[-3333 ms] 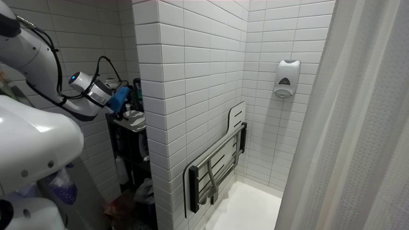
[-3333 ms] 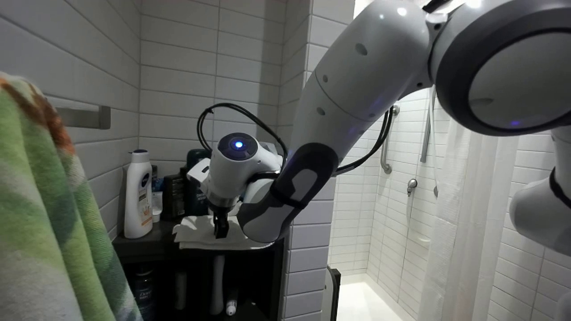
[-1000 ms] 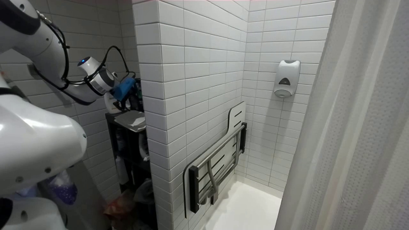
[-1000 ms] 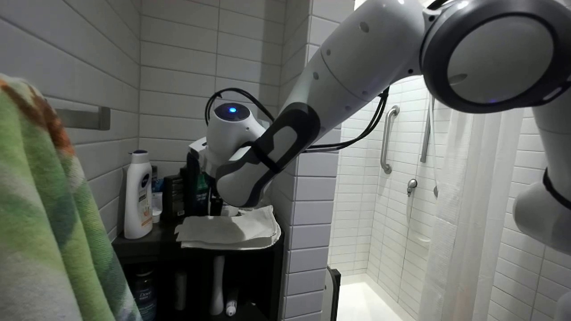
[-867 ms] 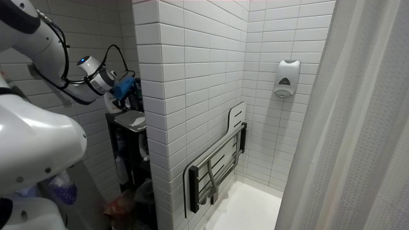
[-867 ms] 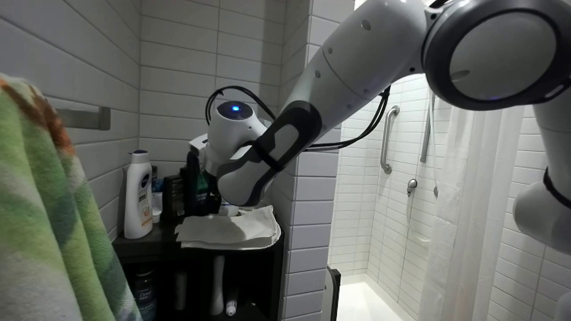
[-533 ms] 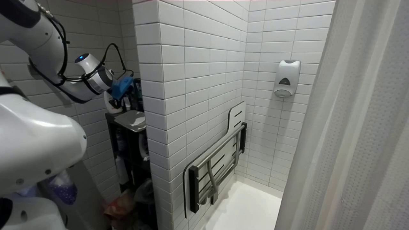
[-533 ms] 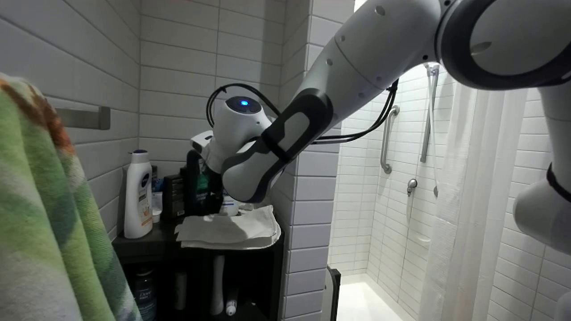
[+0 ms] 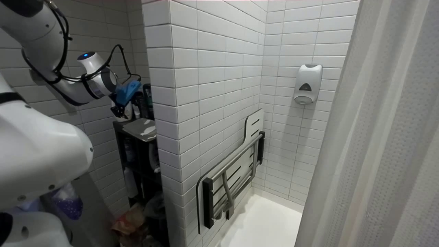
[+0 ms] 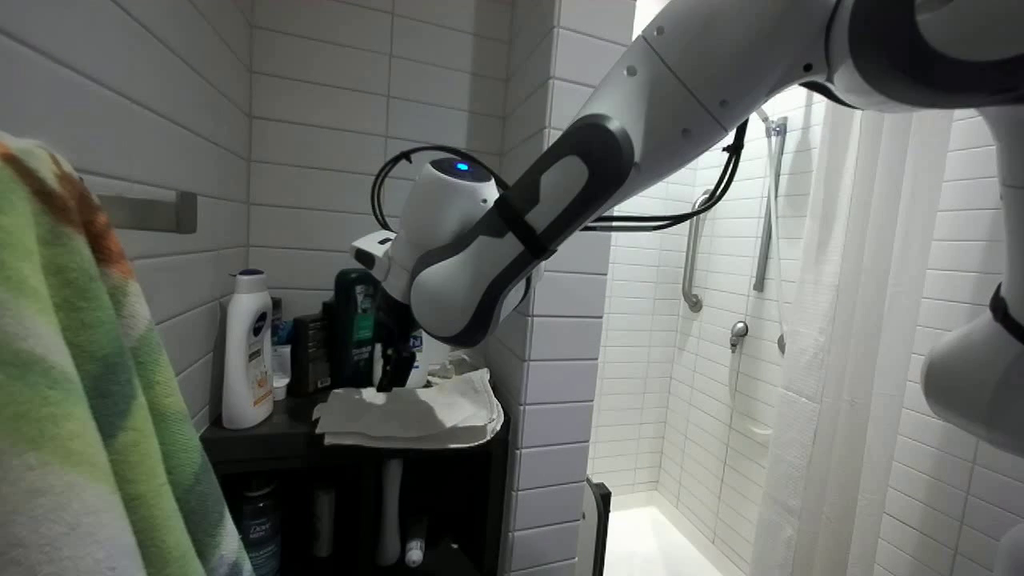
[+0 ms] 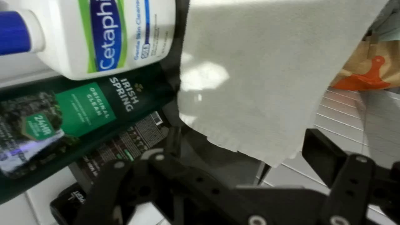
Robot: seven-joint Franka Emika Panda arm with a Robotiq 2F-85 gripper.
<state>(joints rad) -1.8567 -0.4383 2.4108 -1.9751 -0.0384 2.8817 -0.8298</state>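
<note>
Robotiq gripper [image 11: 249,145] hangs near the layered white cloth [image 11: 265,78], jaws spread wide and holding nothing.
Seen from the wrist, the cloth lies on the dark shelf unit [image 10: 276,450] beyond the fingertips [image 11: 323,151], its ragged corner showing between them; whether they touch it I cannot tell. On the left of that view stand the Cetaphil Gentle Skin Cleanser bottle [image 11: 106,34] and, next to it, the Irish Spring Original Clean bottle [image 11: 103,103], both just beside the cloth. An exterior view shows the black fingers [image 10: 398,370] in front of those bottles, with the cloth below them.
</note>
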